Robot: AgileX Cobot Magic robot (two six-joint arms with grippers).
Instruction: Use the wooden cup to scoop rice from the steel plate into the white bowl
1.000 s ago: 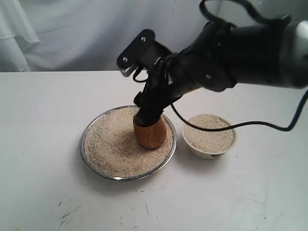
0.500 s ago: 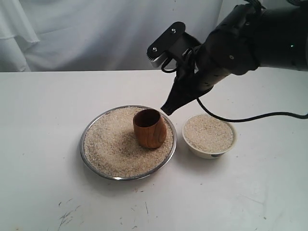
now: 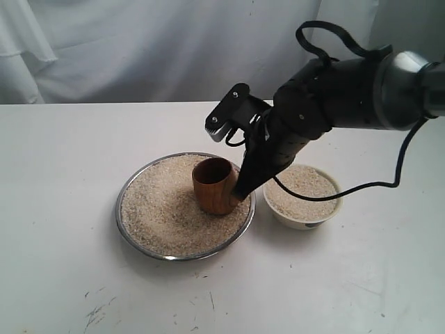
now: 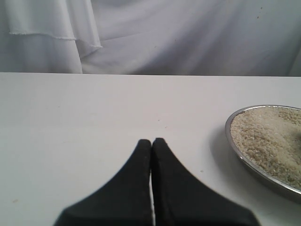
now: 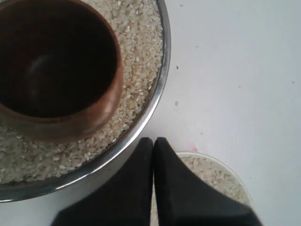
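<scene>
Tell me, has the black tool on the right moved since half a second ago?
Yes: the right tool came down, ending close beside the small reddish-brown wooden cup.

White table (image 3: 62,181), dark scuff marks (image 3: 97,313) at near left. White draped cloth (image 3: 139,49) along far edge.

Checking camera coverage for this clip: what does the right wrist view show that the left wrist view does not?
Only the right wrist view: the glossy reddish-brown wooden cup, empty, standing in the pale rice grains, the rim of the small white ceramic bowl, and the shut right gripper. Only the left wrist view: the draped white cloth backdrop and the shut left gripper. Both: the shiny round steel plate of rice on the white table.
</scene>
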